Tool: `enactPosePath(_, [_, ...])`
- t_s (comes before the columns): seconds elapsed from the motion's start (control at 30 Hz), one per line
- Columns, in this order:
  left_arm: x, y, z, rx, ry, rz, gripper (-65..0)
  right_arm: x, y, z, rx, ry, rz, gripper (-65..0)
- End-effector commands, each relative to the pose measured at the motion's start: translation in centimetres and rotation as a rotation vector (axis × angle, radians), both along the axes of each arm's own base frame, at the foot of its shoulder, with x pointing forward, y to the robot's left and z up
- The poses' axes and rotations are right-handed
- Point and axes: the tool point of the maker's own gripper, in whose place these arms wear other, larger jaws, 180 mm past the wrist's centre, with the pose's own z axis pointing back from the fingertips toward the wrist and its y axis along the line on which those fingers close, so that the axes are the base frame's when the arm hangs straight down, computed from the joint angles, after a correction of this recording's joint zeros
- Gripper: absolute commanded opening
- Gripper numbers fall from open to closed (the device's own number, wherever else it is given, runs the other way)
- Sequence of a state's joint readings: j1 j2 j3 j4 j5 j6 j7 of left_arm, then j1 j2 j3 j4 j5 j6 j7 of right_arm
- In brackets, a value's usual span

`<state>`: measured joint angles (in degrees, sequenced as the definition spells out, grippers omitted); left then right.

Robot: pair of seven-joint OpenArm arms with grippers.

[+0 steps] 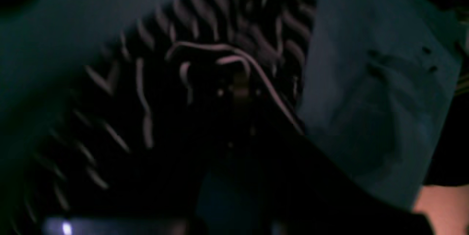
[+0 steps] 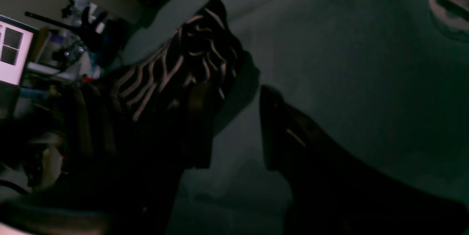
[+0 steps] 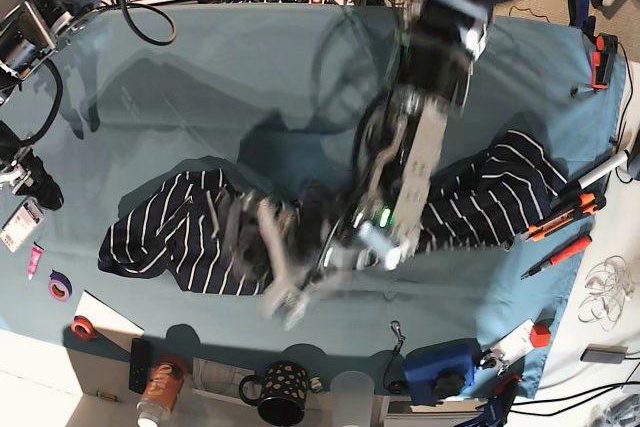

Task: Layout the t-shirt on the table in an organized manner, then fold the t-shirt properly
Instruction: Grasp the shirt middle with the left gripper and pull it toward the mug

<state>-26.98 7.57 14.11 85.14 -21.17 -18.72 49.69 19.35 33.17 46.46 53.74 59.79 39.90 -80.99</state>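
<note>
The dark t-shirt [image 3: 180,232] with thin white stripes lies crumpled in a long band across the teal table [image 3: 250,77]. My left gripper [image 3: 345,247] comes down from the far side onto the shirt's middle. In the left wrist view, the left gripper [image 1: 234,85] is shut on a bunched fold of the t-shirt [image 1: 190,19]. My right gripper [image 3: 280,287] is almost still at the left edge of the base view. In the right wrist view, its jaws [image 2: 238,96] stand apart with table cloth [image 2: 348,63] showing between them. A raised bunch of the t-shirt [image 2: 176,63] lies beyond the left finger, clear of it.
Along the near edge stand a dotted black mug [image 3: 283,392], a can [image 3: 160,397], a clear cup [image 3: 350,387] and a blue device [image 3: 440,367]. Orange and red tools [image 3: 565,217] lie at the right, tape rolls [image 3: 60,285] at the left. Cables run along the far edge.
</note>
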Motion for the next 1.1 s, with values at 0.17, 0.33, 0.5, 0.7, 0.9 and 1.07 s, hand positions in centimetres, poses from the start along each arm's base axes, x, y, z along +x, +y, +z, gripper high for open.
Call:
enactPosePath(0.17, [5.9,-1.4,5.7,0.032,-0.175,0.053,-65.0,0.7,-1.1,2.5,-0.027,-0.069,-0.017,-43.4])
enactPosePath(0.33, [11.4,-0.2,6.5,0.078,-0.25,0.142,-65.0,0.7,-1.1,2.5,-0.028,-0.068,-0.016,-43.4])
enactPosePath(0.5, [15.8,2.9,7.0,0.137,-0.252,0.328,-57.3,0.7,-1.1,2.5,-0.028,-0.068,-0.017,-43.4])
enactPosePath(0.7, [16.3,3.9,6.5,0.176,-0.205,0.372,-25.6,0.7,-1.1,2.5,-0.028,-0.069,-0.016,-43.4])
enactPosePath(0.9, [14.9,3.3,5.2,0.194,-0.078,0.325,-28.6,0.7,-1.1,2.5,-0.028,-0.068,-0.015,-43.4])
enactPosePath(1.07, [12.2,0.9,7.8,0.169,-0.065,0.177,-30.5,1.2,0.4,1.5,-0.049,-0.021,0.047,-43.4])
